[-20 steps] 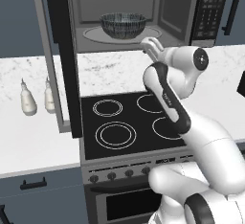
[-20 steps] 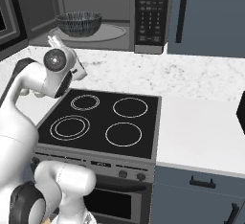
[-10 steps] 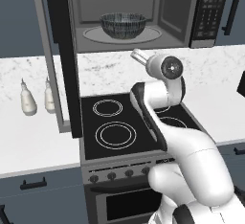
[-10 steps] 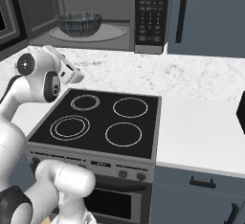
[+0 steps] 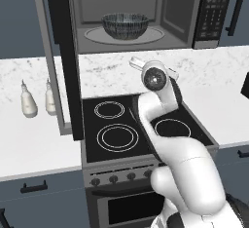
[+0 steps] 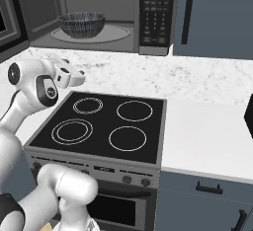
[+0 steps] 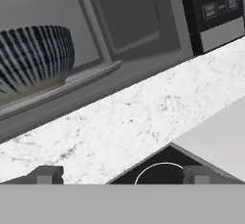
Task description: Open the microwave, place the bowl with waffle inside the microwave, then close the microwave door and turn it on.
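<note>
Ribbed bowl [image 7: 33, 58] inside microwave [image 7: 124, 22], well beyond wide-apart, empty jaws.

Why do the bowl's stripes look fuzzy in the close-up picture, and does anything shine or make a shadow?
Hand view: the bowl is close and enlarged, so its ribs render soft. Left base view: the same bowl looks crisper, no glare on the stovetop. Right base view: even, flat light, only faint shading inside the microwave.

The microwave [image 5: 141, 12] stands open, its mouth unblocked in front — inside, the bowl [image 5: 125, 25] takes the middle of the turntable, with room left to its right. The door [image 5: 62, 56] juts out at the microwave's left, walling that side, and two bottles [image 5: 28, 101] stand beyond it.
</note>
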Tool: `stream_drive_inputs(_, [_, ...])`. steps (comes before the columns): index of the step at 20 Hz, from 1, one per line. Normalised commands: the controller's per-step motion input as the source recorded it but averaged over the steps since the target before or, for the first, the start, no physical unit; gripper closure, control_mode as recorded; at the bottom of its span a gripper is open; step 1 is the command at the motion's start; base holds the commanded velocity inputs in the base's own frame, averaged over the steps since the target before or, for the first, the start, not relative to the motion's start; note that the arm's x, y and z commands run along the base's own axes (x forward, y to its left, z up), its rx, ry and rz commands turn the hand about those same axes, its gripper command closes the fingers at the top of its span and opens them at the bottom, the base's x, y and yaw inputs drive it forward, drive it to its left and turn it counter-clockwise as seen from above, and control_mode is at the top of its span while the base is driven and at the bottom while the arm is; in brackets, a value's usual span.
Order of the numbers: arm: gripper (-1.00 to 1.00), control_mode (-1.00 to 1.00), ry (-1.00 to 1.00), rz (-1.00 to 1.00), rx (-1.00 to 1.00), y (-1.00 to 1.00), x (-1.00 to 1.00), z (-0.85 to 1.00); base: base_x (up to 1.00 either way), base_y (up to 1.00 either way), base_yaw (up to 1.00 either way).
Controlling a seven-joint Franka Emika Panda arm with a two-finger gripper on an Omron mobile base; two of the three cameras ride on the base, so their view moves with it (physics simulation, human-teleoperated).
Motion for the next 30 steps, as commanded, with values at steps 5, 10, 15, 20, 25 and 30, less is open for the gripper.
stream_drive_inputs(5, [-1.0, -1.0, -0.16, -0.21, -0.21, 0.0, 0.0, -0.06, 0.0, 0.0, 0.0])
stream_drive_inputs(10, [-1.0, -1.0, -0.26, -0.12, -0.2, 0.11, -0.01, -0.01, 0.0, 0.0, 0.0])
stream_drive_inputs(15, [-1.0, -1.0, -0.22, -0.02, -0.13, 0.5, -0.32, 0.0, 0.0, 0.0, 0.0])
stream_drive_inputs(20, [-1.0, -1.0, -0.2, 0.0, -0.08, 0.59, -0.39, 0.0, 0.0, 0.0, 0.0])
stream_drive_inputs(25, [-1.0, -1.0, -0.13, 0.0, -0.07, 0.62, -0.5, 0.0, 0.0, 0.0, 0.0])
stream_drive_inputs(30, [-1.0, -1.0, -0.06, 0.0, -0.06, 0.73, -0.52, 0.07, 0.0, 0.0, 0.0])
